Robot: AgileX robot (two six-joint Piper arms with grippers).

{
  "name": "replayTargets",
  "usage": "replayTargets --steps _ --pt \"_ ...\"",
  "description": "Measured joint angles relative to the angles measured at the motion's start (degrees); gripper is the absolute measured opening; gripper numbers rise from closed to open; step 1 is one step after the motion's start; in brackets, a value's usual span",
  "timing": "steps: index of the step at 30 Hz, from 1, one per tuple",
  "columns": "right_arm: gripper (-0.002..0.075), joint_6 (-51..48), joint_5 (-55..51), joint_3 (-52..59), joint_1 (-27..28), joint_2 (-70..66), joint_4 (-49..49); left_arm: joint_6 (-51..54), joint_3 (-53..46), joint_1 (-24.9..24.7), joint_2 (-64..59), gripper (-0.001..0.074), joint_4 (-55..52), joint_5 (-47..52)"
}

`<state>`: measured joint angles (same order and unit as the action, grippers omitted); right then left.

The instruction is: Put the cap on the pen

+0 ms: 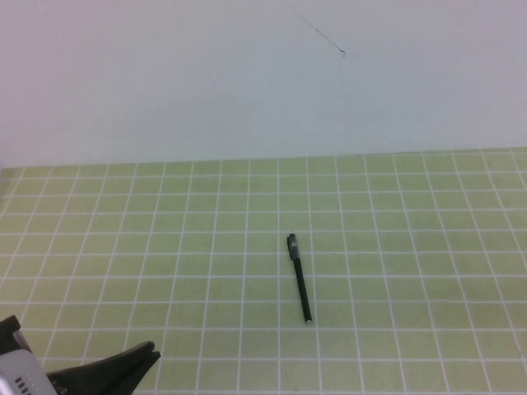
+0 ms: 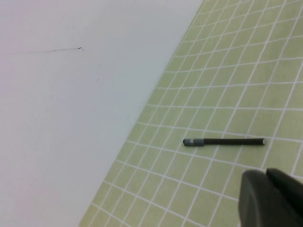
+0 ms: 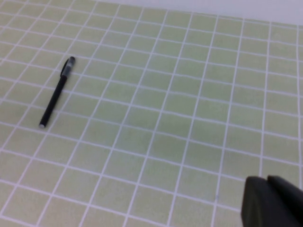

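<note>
The pen (image 1: 300,279) is a thin black stick lying flat on the green grid mat near the middle. Its small silvery tip points toward the near edge, and its far end is thicker, with a grey band. It also shows in the left wrist view (image 2: 225,141) and the right wrist view (image 3: 56,93). No separate cap piece is in view. My left gripper (image 1: 151,352) is well above the table at the near left, well away from the pen, fingers together and empty; it also shows in its own wrist view (image 2: 266,172). My right gripper (image 3: 266,179) shows only in its wrist view, shut and empty, far from the pen.
The green grid mat (image 1: 412,247) covers the table up to a plain white wall (image 1: 247,74) at the back. A thin dark scratch (image 1: 317,31) marks the wall.
</note>
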<state>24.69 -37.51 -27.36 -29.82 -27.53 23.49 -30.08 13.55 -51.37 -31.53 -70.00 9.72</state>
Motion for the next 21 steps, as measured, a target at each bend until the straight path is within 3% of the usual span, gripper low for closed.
replayTargets --steps 10,15,21 --pt "-0.0001 0.0 -0.23 1.75 0.0 0.04 0.0 0.0 0.0 0.52 0.38 0.0 0.0 -0.15" --pt "-0.0001 -0.47 -0.48 1.85 0.27 0.23 1.53 0.0 -1.0 8.56 6.29 0.0 0.0 -3.39" --pt "-0.0001 -3.43 2.12 4.11 13.54 9.03 4.63 0.0 -3.35 19.7 17.38 0.0 0.0 -2.72"
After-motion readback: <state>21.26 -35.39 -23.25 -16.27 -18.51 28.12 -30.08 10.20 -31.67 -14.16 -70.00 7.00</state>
